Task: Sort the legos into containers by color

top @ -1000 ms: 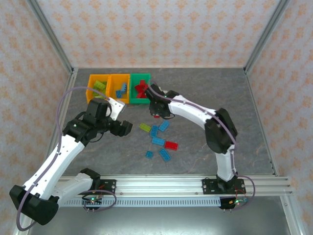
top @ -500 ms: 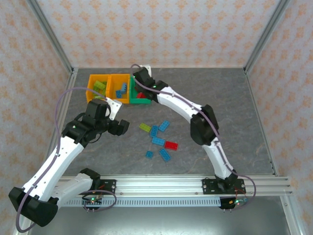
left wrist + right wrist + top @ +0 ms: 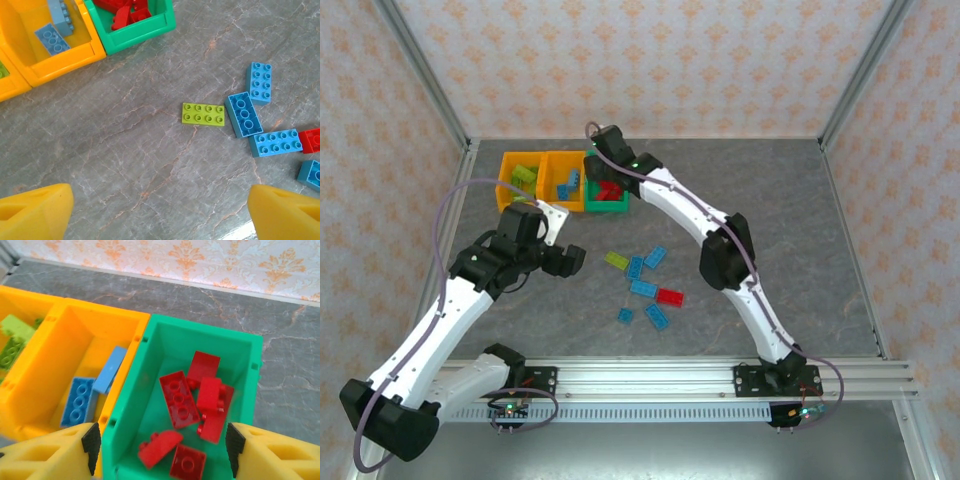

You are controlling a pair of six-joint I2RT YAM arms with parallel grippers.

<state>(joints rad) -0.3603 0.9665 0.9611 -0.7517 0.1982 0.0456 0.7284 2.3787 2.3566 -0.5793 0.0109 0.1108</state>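
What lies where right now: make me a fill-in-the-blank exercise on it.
1. The bin holding the red legos is ____.
2. Most loose bricks on the table are ____.
3. The right gripper hovers over that bin with jaws ____.
Missing words: green, blue, open.

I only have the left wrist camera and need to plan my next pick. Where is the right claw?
Observer: The right claw hangs open above the green bin, with nothing between its fingers.
Operator: What does that bin hold?
Observer: Only red bricks, roughly six.
Operator: And the orange bin cut off at my left edge?
Observer: The leftmost orange bin holds lime green bricks.
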